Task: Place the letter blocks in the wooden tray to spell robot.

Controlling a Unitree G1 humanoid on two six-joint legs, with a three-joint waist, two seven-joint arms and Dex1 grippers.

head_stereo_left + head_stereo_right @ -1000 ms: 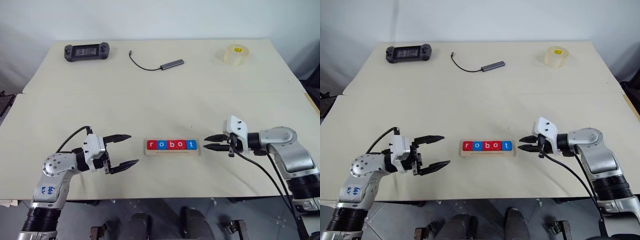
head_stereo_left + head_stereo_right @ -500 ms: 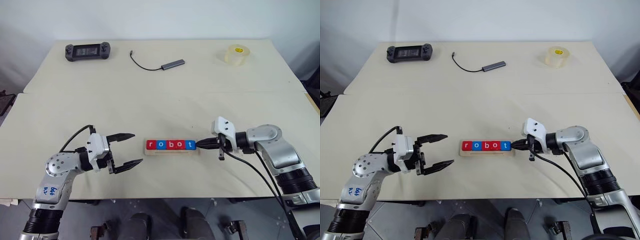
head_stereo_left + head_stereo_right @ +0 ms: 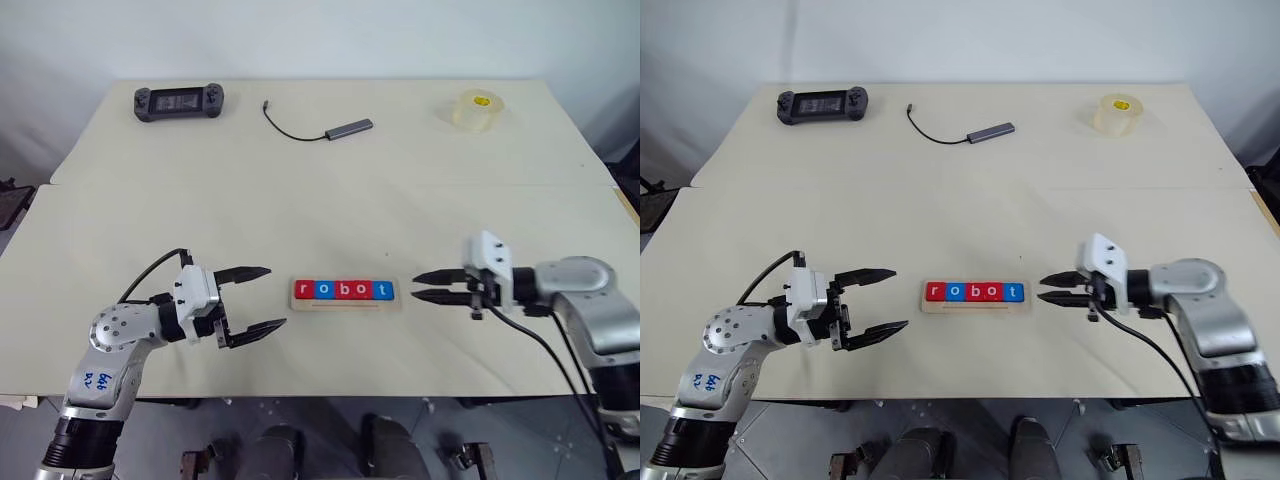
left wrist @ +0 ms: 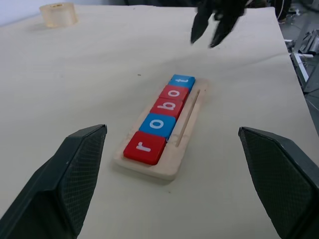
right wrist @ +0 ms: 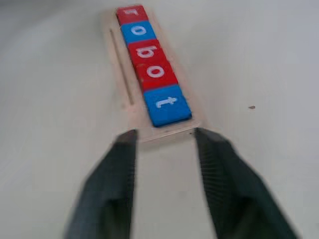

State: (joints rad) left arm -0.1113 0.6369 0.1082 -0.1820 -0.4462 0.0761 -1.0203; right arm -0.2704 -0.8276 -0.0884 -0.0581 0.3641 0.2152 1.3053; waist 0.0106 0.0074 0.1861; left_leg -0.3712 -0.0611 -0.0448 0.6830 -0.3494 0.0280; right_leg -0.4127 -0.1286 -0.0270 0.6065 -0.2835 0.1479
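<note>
Our table carries the wooden tray near its front edge, and we place everything from that tray. On its left our left gripper hangs apart from it, jaws spread wide and holding nothing. On its right our right gripper sits just off the tray's end, fingers parted with nothing between them. Inside the tray's slot the letter blocks lie in a row, reading r, o, b, o, t.

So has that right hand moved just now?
Yes. The right gripper has drawn back from the wooden tray, away from the t end it was touching, and its fingers have opened.
</note>
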